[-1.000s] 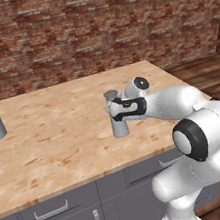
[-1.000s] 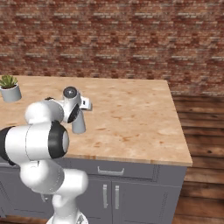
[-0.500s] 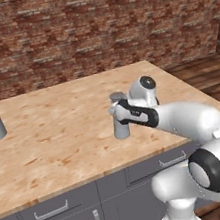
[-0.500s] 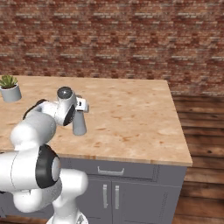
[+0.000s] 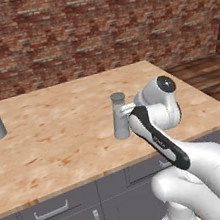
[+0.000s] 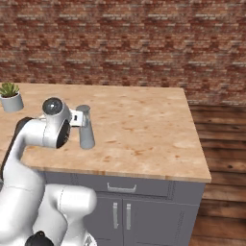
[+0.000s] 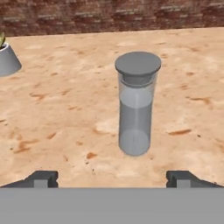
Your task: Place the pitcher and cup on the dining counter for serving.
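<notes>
Lighting is even and diffuse, moderately bright, without glare. The pitcher (image 7: 136, 105) casts only a faint shadow on the desk (image 7: 65, 109). Rendered textures appear soft and slightly blurred.

I see the tall slim grey pitcher (image 5: 120, 116) (image 6: 86, 127) (image 7: 136, 108) with its darker grey round cap standing upright on the long light wood-grain worktop (image 5: 59, 130) (image 6: 144, 129) (image 7: 65, 109). It sits close to the worktop's front edge, roughly midway along it, well away from the back edge at the brick wall. Its body looks translucent, paler in its upper part.
</notes>
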{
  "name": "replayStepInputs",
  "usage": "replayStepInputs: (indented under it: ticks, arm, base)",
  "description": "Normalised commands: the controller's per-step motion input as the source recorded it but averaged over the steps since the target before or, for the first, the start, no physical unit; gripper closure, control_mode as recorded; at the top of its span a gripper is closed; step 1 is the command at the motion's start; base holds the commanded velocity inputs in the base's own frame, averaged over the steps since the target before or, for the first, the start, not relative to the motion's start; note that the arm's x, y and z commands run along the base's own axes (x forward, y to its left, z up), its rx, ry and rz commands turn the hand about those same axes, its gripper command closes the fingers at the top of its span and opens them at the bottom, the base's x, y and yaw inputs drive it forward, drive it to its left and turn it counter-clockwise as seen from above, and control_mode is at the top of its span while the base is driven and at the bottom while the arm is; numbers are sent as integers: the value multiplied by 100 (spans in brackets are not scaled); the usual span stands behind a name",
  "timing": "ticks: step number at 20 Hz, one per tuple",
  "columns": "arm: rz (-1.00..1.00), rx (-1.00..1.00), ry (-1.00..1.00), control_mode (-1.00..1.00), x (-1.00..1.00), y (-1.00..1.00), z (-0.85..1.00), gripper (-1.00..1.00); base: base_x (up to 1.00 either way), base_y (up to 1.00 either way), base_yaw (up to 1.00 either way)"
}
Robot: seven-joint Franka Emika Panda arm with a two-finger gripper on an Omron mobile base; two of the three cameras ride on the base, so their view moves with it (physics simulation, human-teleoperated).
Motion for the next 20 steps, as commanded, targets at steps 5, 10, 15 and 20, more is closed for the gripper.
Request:
replayStepInputs:
  ticks: [5,10,15,20]
  arm:
    - [-1,0,0,-100,-100,0,86,-100]
    - [-10,1,5,-100,-95,-7,81,-100]
    - [-12,0,8,-100,-75,-7,54,-100]
    - [-4,0,0,-100,-29,-6,5,-100]
  base:
    - [0,0,0]
    - [0,0,0]
    - [0,0,0]
    - [0,0,0]
